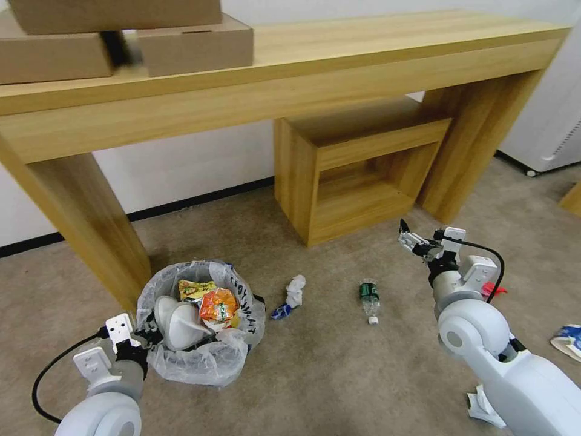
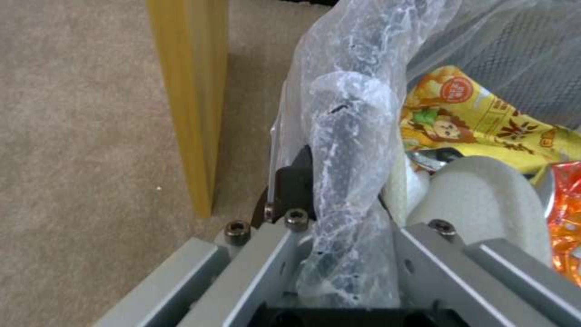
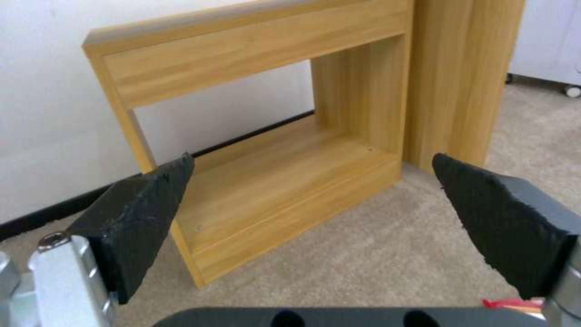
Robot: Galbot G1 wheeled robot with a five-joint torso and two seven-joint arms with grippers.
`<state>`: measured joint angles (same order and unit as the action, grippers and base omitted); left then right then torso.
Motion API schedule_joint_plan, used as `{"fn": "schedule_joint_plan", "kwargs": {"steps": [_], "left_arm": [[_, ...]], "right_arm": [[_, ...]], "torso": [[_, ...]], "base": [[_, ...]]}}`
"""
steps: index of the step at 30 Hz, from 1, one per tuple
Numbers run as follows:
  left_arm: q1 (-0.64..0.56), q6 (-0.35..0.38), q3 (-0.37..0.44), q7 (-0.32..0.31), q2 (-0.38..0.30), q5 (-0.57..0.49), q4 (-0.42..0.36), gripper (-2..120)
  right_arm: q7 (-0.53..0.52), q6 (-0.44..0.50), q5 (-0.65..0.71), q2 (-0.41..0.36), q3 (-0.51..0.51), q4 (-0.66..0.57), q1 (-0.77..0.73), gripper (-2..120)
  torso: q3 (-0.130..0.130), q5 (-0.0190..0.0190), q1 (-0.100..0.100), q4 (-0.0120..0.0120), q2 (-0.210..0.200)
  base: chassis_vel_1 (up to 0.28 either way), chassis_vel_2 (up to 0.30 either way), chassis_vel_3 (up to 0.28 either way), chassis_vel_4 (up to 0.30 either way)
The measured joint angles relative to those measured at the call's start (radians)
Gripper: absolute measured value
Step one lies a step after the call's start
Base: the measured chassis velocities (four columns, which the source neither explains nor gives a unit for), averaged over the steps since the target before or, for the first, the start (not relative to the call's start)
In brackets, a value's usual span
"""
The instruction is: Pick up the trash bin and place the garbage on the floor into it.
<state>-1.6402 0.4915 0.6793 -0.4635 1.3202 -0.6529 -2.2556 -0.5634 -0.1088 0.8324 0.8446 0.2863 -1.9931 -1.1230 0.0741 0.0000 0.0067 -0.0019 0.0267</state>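
Note:
The trash bin point(image 1: 239, 339), lined with a crinkly plastic bag, stands on the beige floor point(image 1: 339, 375) by a table leg. My left gripper point(image 1: 144, 336) is shut on its near rim point(image 2: 342, 150), bag and rim pinched between the fingers. White slippers point(image 1: 177, 323), a yellow wrapper point(image 2: 478, 120) and an orange wrapper point(image 1: 218, 306) lie inside. On the carpet lie a crumpled white tissue point(image 1: 296, 288), a green-label bottle point(image 1: 368, 297), a red wrapper point(image 1: 496, 290) and a blue-white carton point(image 1: 569, 340). My right gripper point(image 1: 411, 240) hangs open in the air, beyond and right of the bottle, its fingers point(image 3: 145, 213) holding nothing.
A long wooden table point(image 1: 339, 66) spans the back, with cardboard boxes point(image 1: 193, 45) on top and a thick leg point(image 1: 91, 224) just left of the bin. A low wooden shelf unit point(image 1: 357, 169) stands under it. More white paper point(image 1: 483, 407) lies by my right arm.

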Motion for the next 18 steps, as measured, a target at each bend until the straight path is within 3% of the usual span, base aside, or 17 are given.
{"fn": "schedule_joint_plan", "kwargs": {"steps": [18], "left_arm": [[-0.003, -0.011, 0.012, -0.017, 0.022, 0.001, -0.004, 1]], "right_arm": [[0.028, 0.012, -0.036, 0.005, -0.066, 0.03, 0.027, 100]], "torso": [[0.0, 0.0, 0.0, -0.0002, 0.0]], "base": [[0.0, 0.0, 0.0, 0.0]]}}
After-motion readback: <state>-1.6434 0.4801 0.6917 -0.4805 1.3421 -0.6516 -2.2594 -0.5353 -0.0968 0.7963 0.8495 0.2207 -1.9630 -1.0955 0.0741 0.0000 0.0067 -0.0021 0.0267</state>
